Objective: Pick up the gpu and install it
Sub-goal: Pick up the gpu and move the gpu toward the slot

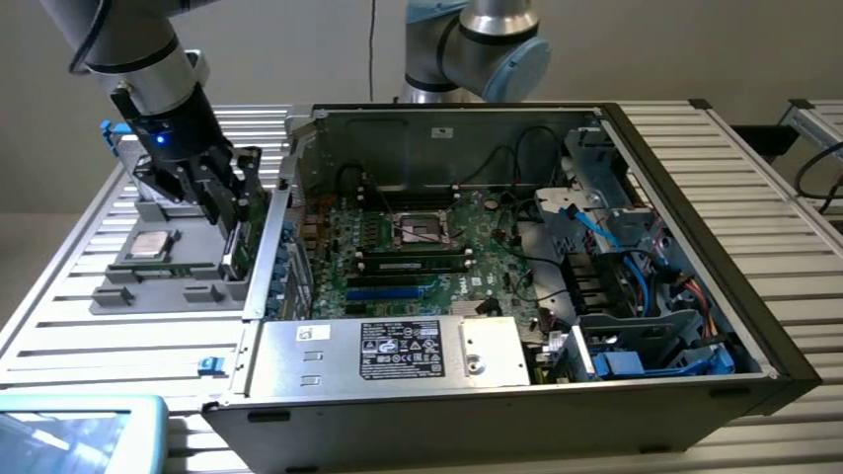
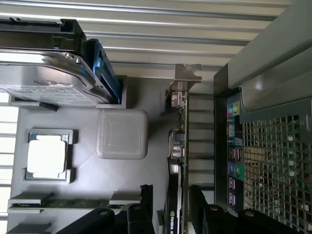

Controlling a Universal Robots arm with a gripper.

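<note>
1. Gripper (image 2: 171, 214): black fingers (image 2: 146, 201), with a small blue light (image 1: 158, 136) on the body above them.
2. Gpu (image 2: 179, 146), between the fingers: green board edge, black cooler bearing white lettering, silver end bracket.
3. Tray (image 2: 87, 187), beneath the fingers: plain matte grey.
4. Processor (image 2: 46, 156), in the tray beyond the cooler-side finger: pale silver lid.
5. Hard drive (image 2: 44, 78), farther on that same side: silver with a pale label, edged by a blue rail (image 2: 105, 68).
6. Computer case (image 2: 273, 161), just beyond the board-side finger: dark grey sheet, regular perforated grid.
7. Motherboard (image 1: 421, 247), inside the case: green, with blue and black slots.
8. Table (image 1: 79, 286), under everything: silver, with parallel ribs.
</note>
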